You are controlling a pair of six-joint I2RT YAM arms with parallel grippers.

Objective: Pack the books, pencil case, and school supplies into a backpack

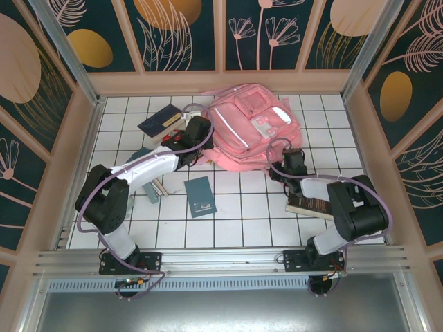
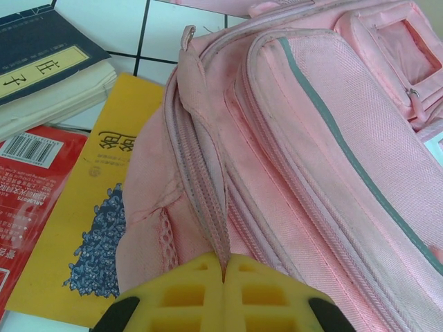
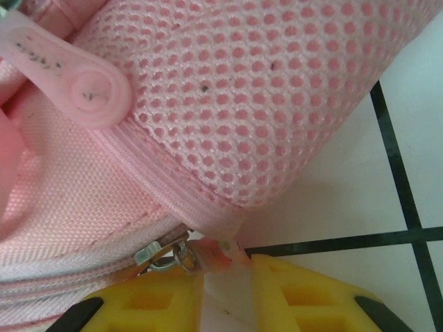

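The pink backpack (image 1: 252, 128) lies at the back middle of the tiled table. At its left edge my left gripper (image 1: 202, 146) is shut on a pink webbing strap (image 2: 208, 200), the yellow fingertips (image 2: 187, 290) pressed together around it. My right gripper (image 1: 287, 155) sits at the bag's lower right corner, open around a pale translucent zip pull (image 3: 225, 263) beside the metal slider (image 3: 163, 252). A navy book (image 1: 160, 121) and a yellow book (image 2: 76, 228) lie left of the bag. A teal book (image 1: 200, 196) lies mid-table, and a dark brown book (image 1: 311, 205) lies under the right arm.
A red piece with a barcode (image 2: 28, 187) lies beside the yellow book. A narrow grey-teal oblong (image 1: 150, 191) and thin tan sticks (image 1: 160, 187) rest under the left arm. Another round pink zip pull (image 3: 76, 76) hangs on the mesh pocket (image 3: 277, 104). Wooden walls ring the table.
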